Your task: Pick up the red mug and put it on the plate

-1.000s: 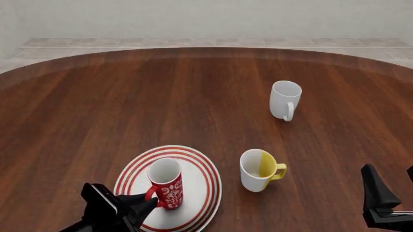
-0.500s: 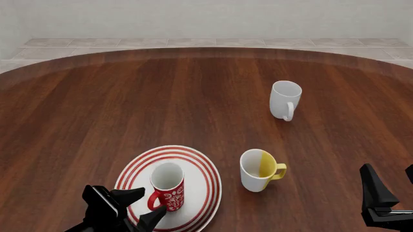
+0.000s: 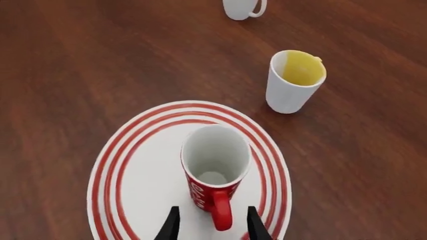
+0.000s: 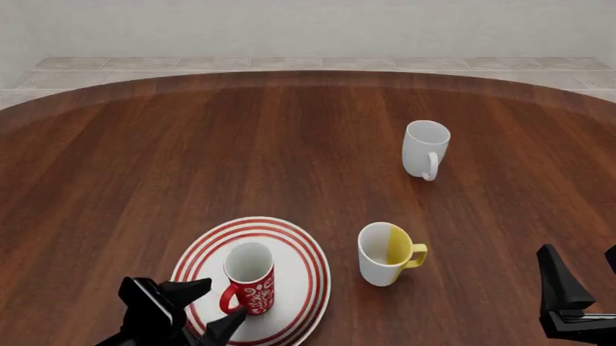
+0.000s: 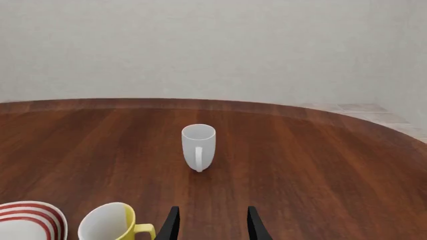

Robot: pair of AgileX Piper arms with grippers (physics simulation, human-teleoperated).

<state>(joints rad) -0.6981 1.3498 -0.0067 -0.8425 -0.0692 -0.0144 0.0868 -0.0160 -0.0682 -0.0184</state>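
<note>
The red mug (image 4: 248, 277) stands upright on the plate (image 4: 300, 268), its handle pointing at my left gripper (image 4: 213, 305). The left gripper is open; in the left wrist view its fingertips (image 3: 171, 226) flank the handle of the red mug (image 3: 213, 189) without gripping it, above the plate (image 3: 143, 170). My right gripper (image 4: 585, 280) is open and empty at the table's near right, far from the mug; it also shows in the right wrist view (image 5: 212, 225).
A white-and-yellow mug (image 4: 385, 254) stands just right of the plate, also in the wrist views (image 3: 293, 82) (image 5: 110, 227). A plain white mug (image 4: 425, 148) stands farther back on the right (image 5: 199, 146). The round wooden table's far edge (image 4: 308, 75) curves behind.
My left gripper opened and let go of the red mug's handle, but is still right at it. The mug settled upright on the plate. The right arm has not moved.
</note>
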